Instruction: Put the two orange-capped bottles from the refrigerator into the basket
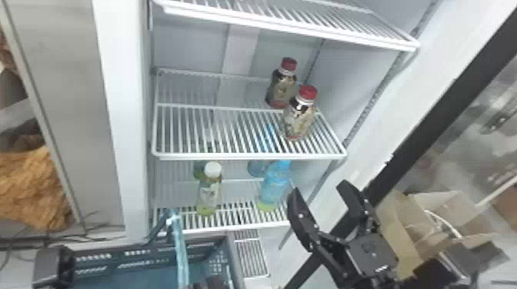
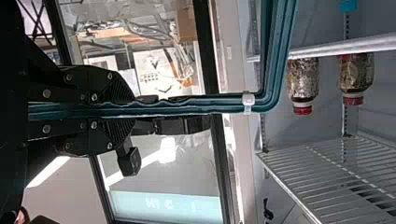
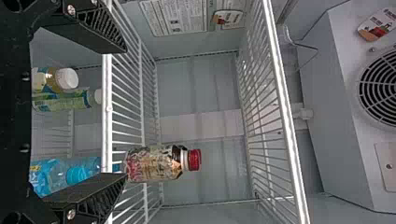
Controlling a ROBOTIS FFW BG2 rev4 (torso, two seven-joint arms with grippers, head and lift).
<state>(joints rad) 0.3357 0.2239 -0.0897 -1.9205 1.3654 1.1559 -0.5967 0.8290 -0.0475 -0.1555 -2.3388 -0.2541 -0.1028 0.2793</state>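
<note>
My right gripper (image 1: 318, 188) was wide at lower right, my left gripper (image 2: 130, 109) pinched the lower-left basket (image 1: 127, 259) by its handle (image 1: 180, 238), and I feared a crooked approach could topple the upper-centre bottles (image 1: 298, 119).

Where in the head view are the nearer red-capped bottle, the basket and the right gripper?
Nearer red-capped bottle (image 1: 298, 120): head view, on its body.
Basket (image 1: 115, 259): head view, on its far slotted wall.
Right gripper (image 1: 319, 187): head view, midway between its fingertips.
</note>
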